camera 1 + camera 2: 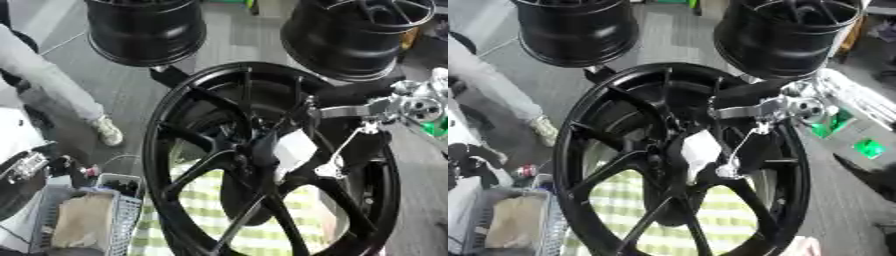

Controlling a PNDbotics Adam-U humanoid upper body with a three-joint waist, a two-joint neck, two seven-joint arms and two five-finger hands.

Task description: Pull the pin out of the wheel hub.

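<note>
A large black spoked wheel (188, 150) lies flat and fills the middle of both views. At its hub (262, 150) there is a white patch (295, 148). A thin silver rod (343, 147) slants down from a silver bracket (346, 111) to a small silver end piece (328, 170) beside the hub. My right arm comes in from the right with a silver joint (422, 108), and its black hand (350, 93) reaches over the rim toward the hub, dark against the dark spokes. A black shape with a silver part, probably my left hand (22, 177), shows at the lower left edge.
Two more black rims (144, 30) (350, 35) stand behind the wheel. A green-and-white checked cloth (206, 220) lies under it. A basket (122, 210) holding a tan bundle sits at the lower left. A person's leg and shoe (107, 131) are at the left, and a grey device with green lights (859, 140) at the right.
</note>
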